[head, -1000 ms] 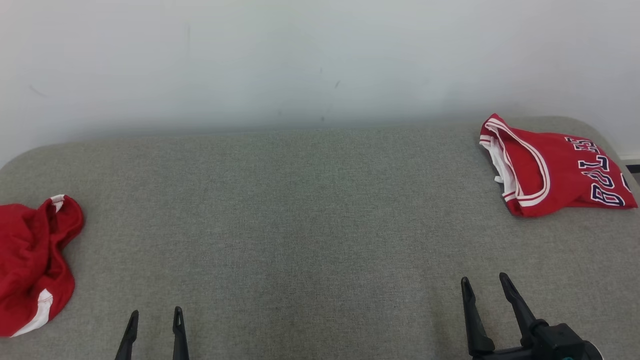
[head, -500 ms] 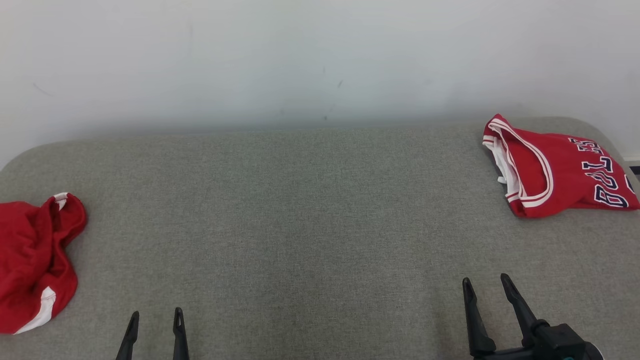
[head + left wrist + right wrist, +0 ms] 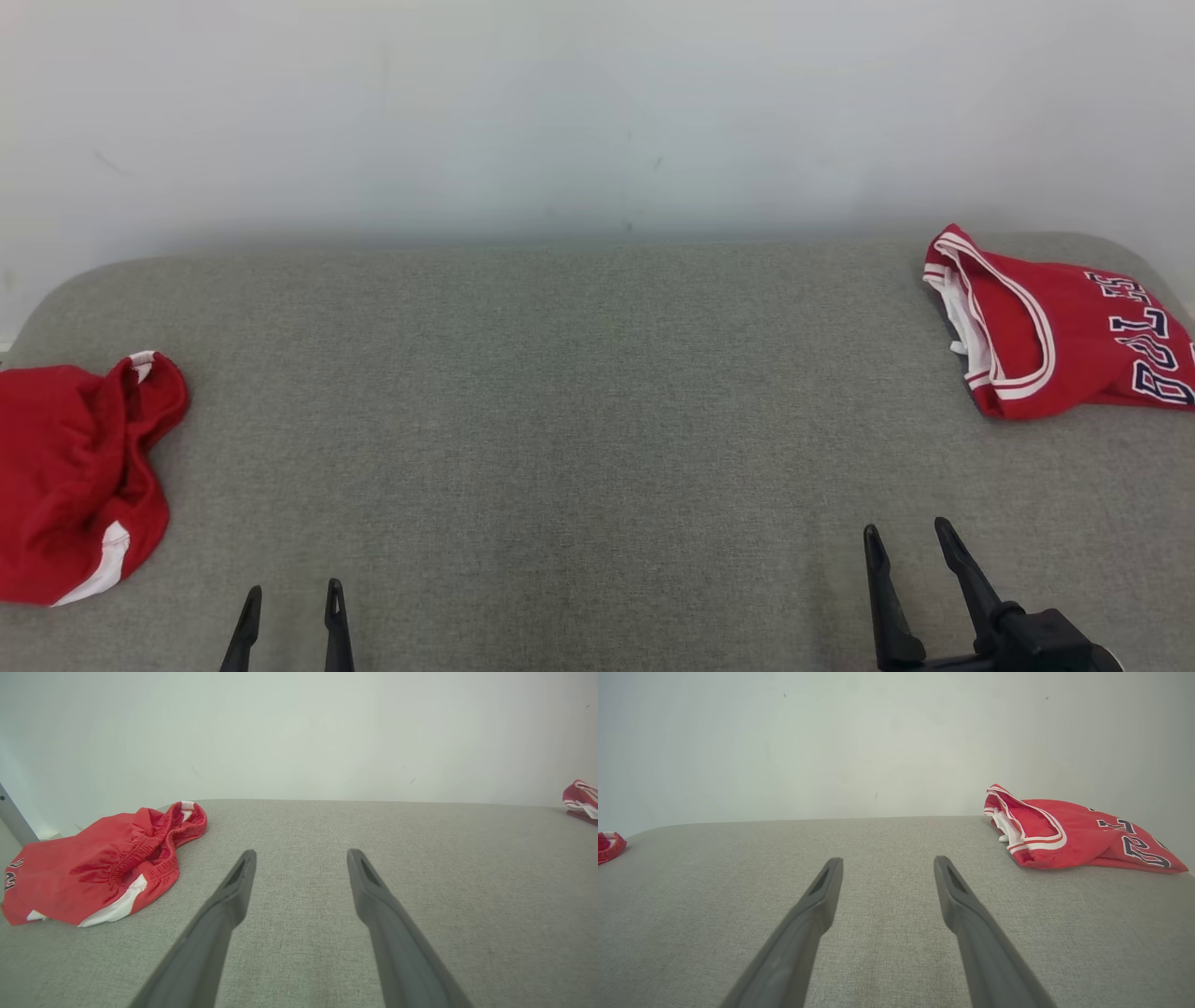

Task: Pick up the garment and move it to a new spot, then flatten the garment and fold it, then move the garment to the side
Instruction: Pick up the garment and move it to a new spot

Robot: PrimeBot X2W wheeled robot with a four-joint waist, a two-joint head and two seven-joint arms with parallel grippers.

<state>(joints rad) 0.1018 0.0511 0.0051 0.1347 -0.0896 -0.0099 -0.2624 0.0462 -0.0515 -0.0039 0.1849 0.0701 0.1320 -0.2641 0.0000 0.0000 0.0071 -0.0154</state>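
A crumpled red garment with white panels and an elastic-looking gathered edge lies at the far left of the grey padded surface; the left wrist view shows this garment ahead and to the left of my fingers. A folded red jersey with red-and-white striped trim and dark white-outlined lettering rests at the far right, and the same jersey appears in the right wrist view. My left gripper is open and holds nothing, low near the front edge. My right gripper is open too, well short of the jersey.
The grey fabric surface has rounded far corners and ends against a plain pale wall. A wide bare stretch lies between the two red pieces. The folded jersey runs off the head view's right edge.
The whole head view has shifted right and slightly down, so the camera turned left. Both garments lie as before and both grippers stay open.
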